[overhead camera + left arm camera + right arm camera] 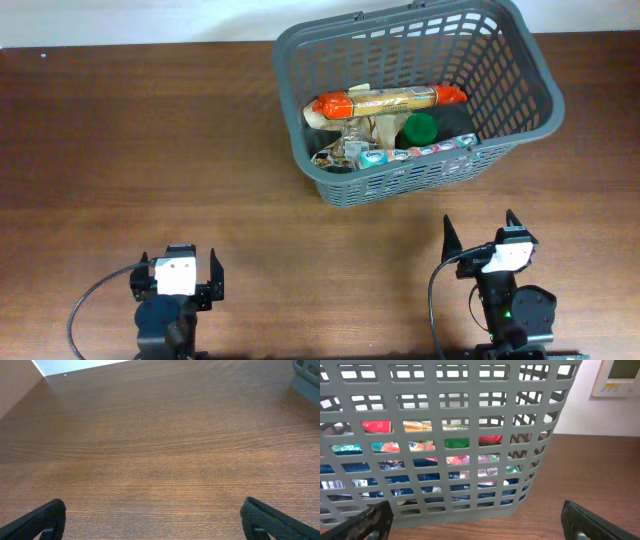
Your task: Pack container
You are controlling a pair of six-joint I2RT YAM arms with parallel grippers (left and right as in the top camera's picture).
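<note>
Overhead view: container (pixel 505 62), a dark grey slotted basket, sits on the wooden table (pixel 150 130) at the far side, right of centre, turned a bit askew. Inside it are a long tube-shaped pack with orange ends (pixel 385 100) lying across the base, a green round item (pixel 420 128) just in front of it, and a strip of small colourful packets (pixel 430 152) along the near wall (other bits underneath, too cluttered to name).

Left gripper (pixel 178 257) is at the near edge, left side, well apart from the basket, jaws spread wide, nothing between them. Right gripper (pixel 480 220) is at the near edge on the right, close in front of the basket's near wall but not touching, jaws also spread wide and empty.

Left wrist: left gripper (pixel 155 520) shows both finger tips at the bottom corners with bare wood grain between; a corner of the container (pixel 306 375) peeks in top right.

Right wrist: right gripper (pixel 477 520) has its fingers far apart and faces the container (pixel 470 386) lattice wall, which fills most of the frame, with colourful packaging visible through the slots. A white wall panel (pixel 617 377) is top right.
</note>
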